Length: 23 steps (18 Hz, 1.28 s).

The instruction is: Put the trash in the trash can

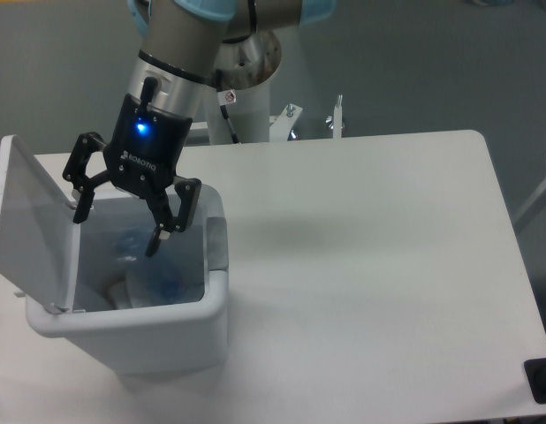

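The trash can (96, 329) stood at the left of the table (370, 265), its lid (30, 221) tilted up. The gripper (117, 230) hung over the opening with its jaws spread apart, holding nothing. The bluish bottle (158, 269) lay blurred inside the can, below the jaws.
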Available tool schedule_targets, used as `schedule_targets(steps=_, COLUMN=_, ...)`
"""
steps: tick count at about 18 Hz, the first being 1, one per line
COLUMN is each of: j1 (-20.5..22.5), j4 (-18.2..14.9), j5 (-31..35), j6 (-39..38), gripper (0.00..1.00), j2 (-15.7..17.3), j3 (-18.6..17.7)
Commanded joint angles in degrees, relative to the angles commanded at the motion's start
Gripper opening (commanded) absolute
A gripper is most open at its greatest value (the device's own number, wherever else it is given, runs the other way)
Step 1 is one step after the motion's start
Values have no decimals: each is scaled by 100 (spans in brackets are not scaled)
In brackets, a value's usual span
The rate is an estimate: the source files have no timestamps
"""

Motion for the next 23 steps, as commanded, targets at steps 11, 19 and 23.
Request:
schedule_targets(steps=11, j1=2883, j4=-35, j5=1123, j6=1149, gripper=100, j2=518, j3=-167)
schedule_targets(steps=19, j1=3129, j4=-1280, j5=2759, j6=4531, gripper=100, j2=1247, j3=-712)
schedule_targets(steps=23, j1=3331, j4=-2555, j5=2970, j6=5859, gripper=100, j2=1450, j3=-545)
